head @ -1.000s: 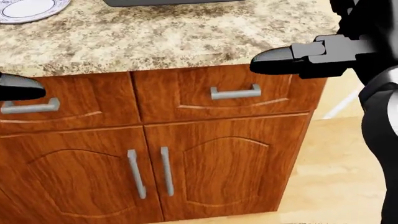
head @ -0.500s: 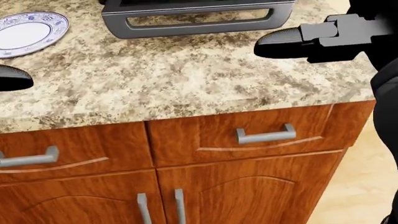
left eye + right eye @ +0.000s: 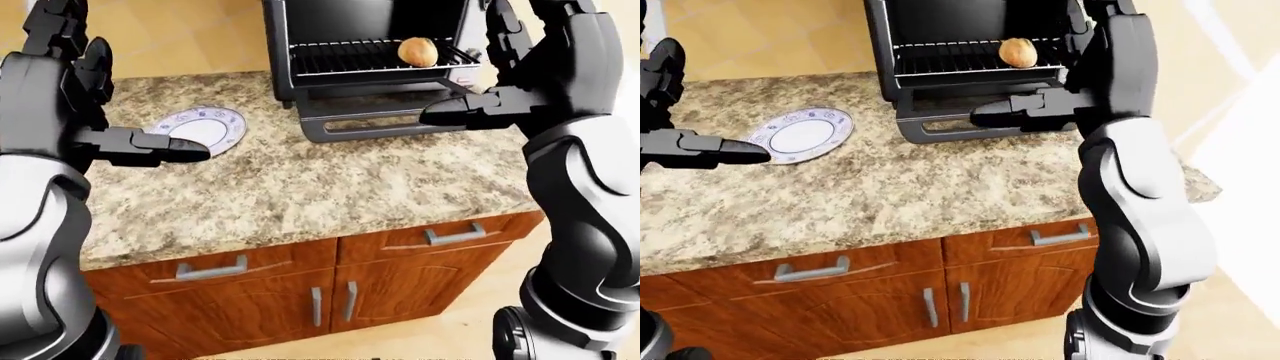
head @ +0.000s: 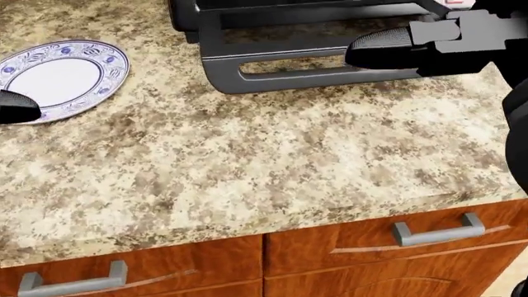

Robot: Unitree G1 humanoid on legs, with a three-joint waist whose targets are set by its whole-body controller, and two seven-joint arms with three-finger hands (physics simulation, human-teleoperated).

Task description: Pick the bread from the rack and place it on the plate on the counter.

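The bread (image 3: pixel 418 52), a round brown roll, lies on the wire rack (image 3: pixel 350 57) inside an open toaster oven, at the rack's right end. The blue-rimmed white plate (image 4: pixel 57 77) sits bare on the granite counter, left of the oven. My right hand (image 3: pixel 445 114) is open with fingers straight, hovering over the oven's dropped door, below and a little right of the bread. My left hand (image 3: pixel 185 148) is open and empty, with its fingertips over the plate's near left edge.
The toaster oven's door (image 4: pixel 314 68) lies folded down onto the counter (image 4: pixel 247 161) with its handle toward me. Wooden drawers and cabinet doors (image 3: pixel 330 292) with metal handles stand below. The counter ends at the right, with light floor beyond.
The camera has tilted up and moved: the cabinets slid down out of the head view, and the counter, the plate and the oven door came in. Both hands stay open.
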